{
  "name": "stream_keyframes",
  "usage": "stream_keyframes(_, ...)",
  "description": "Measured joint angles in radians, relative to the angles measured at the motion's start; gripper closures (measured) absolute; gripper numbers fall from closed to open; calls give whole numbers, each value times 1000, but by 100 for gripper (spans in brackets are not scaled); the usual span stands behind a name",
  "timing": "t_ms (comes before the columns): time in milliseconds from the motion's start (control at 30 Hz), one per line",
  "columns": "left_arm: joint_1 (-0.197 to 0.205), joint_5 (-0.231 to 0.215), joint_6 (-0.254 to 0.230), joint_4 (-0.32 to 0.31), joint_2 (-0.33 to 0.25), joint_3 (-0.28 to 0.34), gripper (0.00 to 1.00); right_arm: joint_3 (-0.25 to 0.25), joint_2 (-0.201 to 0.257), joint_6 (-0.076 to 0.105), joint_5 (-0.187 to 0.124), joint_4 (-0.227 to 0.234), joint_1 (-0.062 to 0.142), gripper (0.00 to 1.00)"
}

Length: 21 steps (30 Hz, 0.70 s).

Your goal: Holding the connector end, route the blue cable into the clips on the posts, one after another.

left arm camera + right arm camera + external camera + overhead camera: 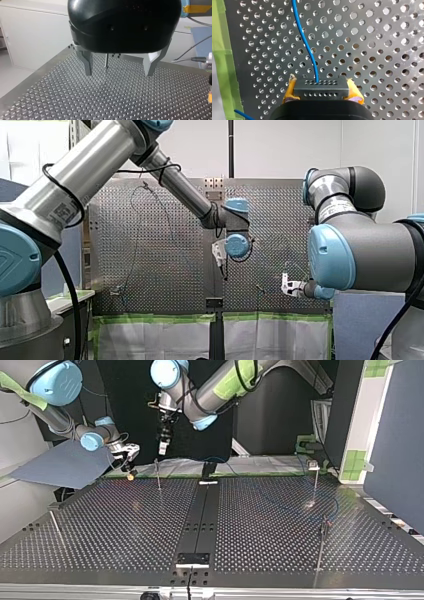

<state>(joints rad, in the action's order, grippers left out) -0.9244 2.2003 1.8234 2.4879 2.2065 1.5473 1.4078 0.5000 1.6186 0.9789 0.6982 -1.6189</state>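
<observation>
My right pincer (321,88) clamps the black connector (321,93) between yellow pads, close to the green tape (223,62) along one edge of the perforated surface (374,50), probably to steer the lead end. The blue cable (305,41) curves away from the connector across the surface. Farther off, my left pincer (119,72) hangs wide and empty, a thin post (106,61) ahead between its fingers, seemingly ready to help.

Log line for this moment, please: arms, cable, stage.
right gripper: shut on connector, blue cable runs from it | left gripper: open, empty, above perforated table | clip routing: cannot tell
</observation>
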Motion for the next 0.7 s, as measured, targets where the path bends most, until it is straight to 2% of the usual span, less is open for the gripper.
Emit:
stream_keyframes(267,13,-6,41,17,-80,80,0,0,0,3,0,0,0,100)
stream_keyframes(500,44,-7,93,-39,-149,149,0,0,0,5,0,0,0,100)
stream_keyframes(700,86,-22,110,-90,-215,215,0,0,0,3,0,0,0,100)
